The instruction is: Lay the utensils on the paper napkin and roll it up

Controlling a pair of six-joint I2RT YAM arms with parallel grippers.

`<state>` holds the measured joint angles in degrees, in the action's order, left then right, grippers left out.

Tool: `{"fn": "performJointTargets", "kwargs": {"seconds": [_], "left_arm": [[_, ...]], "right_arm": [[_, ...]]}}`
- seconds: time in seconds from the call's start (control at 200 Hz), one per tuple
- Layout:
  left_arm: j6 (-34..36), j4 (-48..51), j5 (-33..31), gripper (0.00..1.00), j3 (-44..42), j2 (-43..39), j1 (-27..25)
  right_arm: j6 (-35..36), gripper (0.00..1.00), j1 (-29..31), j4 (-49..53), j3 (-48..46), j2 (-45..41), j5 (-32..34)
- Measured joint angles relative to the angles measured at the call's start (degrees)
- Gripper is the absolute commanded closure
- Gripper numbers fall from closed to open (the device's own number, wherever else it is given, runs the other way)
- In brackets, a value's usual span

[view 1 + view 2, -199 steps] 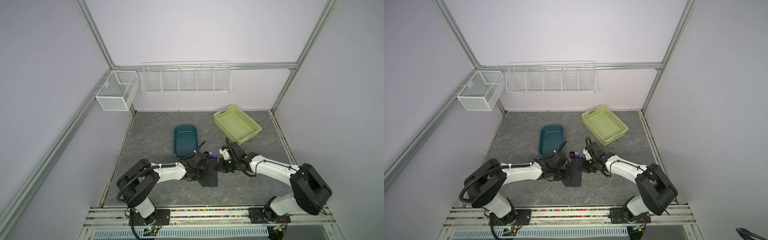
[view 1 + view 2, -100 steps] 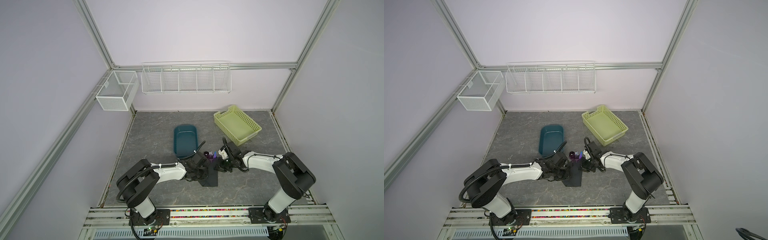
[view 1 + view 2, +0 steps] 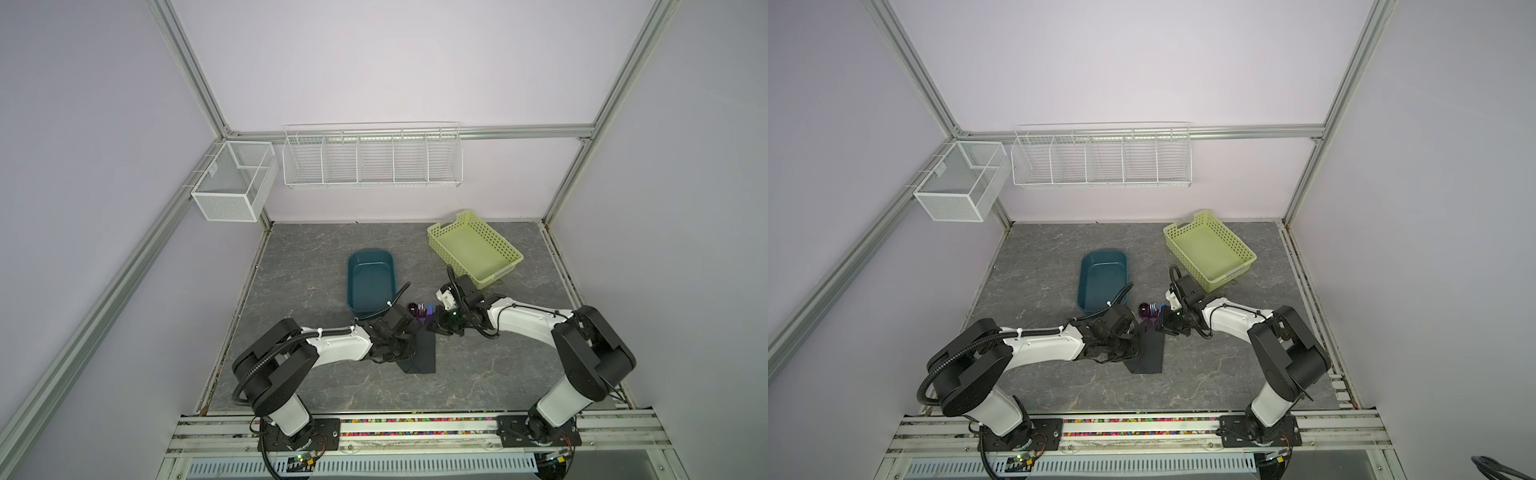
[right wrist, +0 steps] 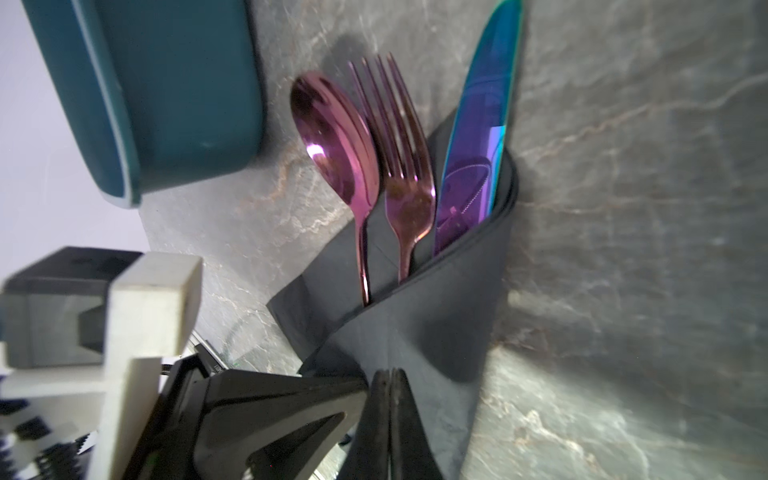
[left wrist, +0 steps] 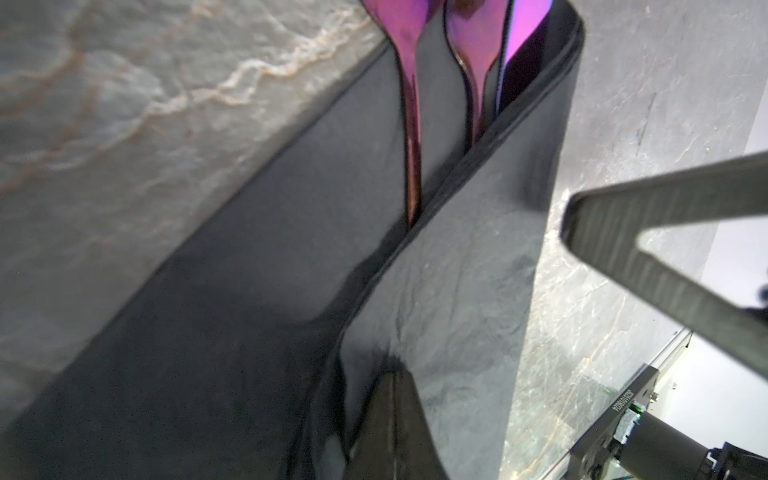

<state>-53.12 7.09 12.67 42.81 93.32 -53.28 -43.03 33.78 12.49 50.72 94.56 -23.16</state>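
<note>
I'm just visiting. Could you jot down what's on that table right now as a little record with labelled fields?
paper napkin: black, one flap folded over the handles, not rolled up yet
lying on it: spoon, fork, knife side by side, shiny heads poking out
left gripper: shut, tips at the folded flap
right gripper: shut, tips at the napkin's edge
nearby: teal tub and yellow-green basket, both empty
</note>
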Motion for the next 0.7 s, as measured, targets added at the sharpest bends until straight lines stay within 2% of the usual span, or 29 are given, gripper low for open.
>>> {"fn": "performJointTargets", "kwargs": {"seconds": [0.3, 0.705], "left_arm": [[-0.17, -0.07, 0.0, 0.98, -0.02, 0.0, 0.0], [-0.2, -0.37, 0.0, 0.99, -0.24, -0.04, 0.0]], "right_arm": [[1.07, 0.94, -1.09, 0.7, 1.51, 5.64, 0.76], [2.29, 0.94, -1.6, 3.17, 4.79, 4.63, 0.9]]}}
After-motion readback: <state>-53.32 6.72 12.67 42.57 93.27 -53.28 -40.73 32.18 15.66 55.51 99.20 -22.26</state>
